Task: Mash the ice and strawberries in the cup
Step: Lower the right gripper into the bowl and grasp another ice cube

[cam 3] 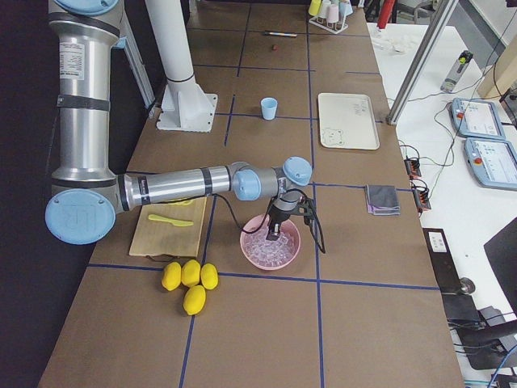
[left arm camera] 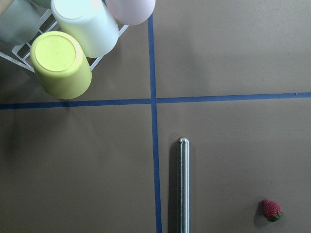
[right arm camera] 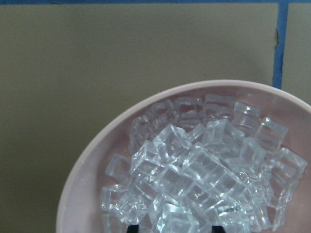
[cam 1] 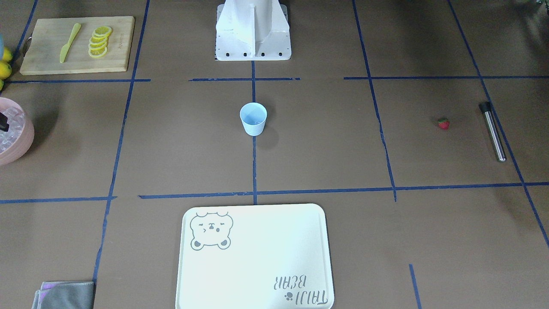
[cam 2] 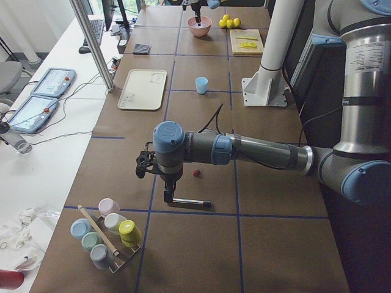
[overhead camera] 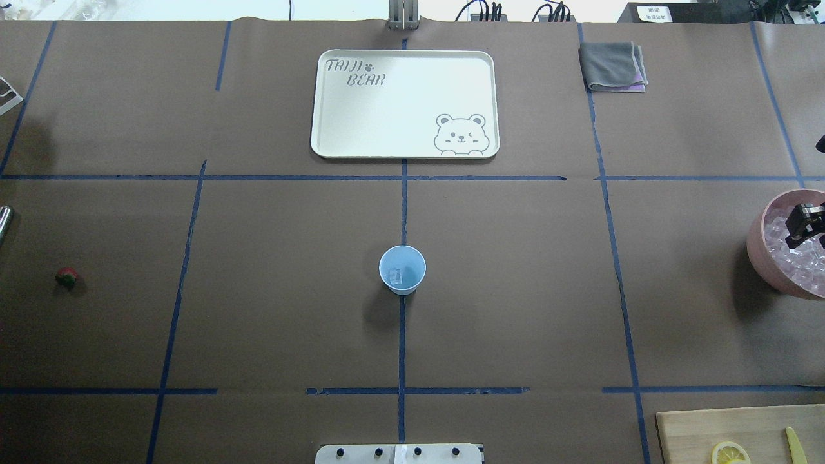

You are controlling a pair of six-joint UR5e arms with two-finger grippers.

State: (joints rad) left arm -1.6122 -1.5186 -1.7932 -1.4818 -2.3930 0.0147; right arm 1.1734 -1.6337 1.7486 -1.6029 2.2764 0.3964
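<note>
The pale blue cup (overhead camera: pixel 402 269) stands upright at the table's middle with one ice cube (overhead camera: pixel 395 276) inside; it also shows in the front view (cam 1: pixel 253 119). More ice (right arm camera: pixel 194 170) fills the pink bowl (overhead camera: pixel 759 254). My right gripper (overhead camera: pixel 805 224) hangs over that ice, jaws apart, with only the fingertips (right arm camera: pixel 130 228) showing in the right wrist view. The strawberry (cam 1: pixel 443 124) lies on the table, also seen in the left wrist view (left arm camera: pixel 272 210). My left gripper (cam 2: pixel 167 195) hangs above a metal rod (left arm camera: pixel 183 184) beside the strawberry; I cannot tell whether it is open or shut.
A cream bear tray (overhead camera: pixel 405 103) lies beyond the cup. A cutting board (cam 1: pixel 77 43) holds lemon slices (cam 1: pixel 99 41) and a yellow knife (cam 1: pixel 69 42). A grey cloth (overhead camera: pixel 612 64) lies folded. A rack of coloured cups (left arm camera: pixel 73 39) stands near the rod. Whole lemons (cam 3: pixel 190 279) lie near the bowl.
</note>
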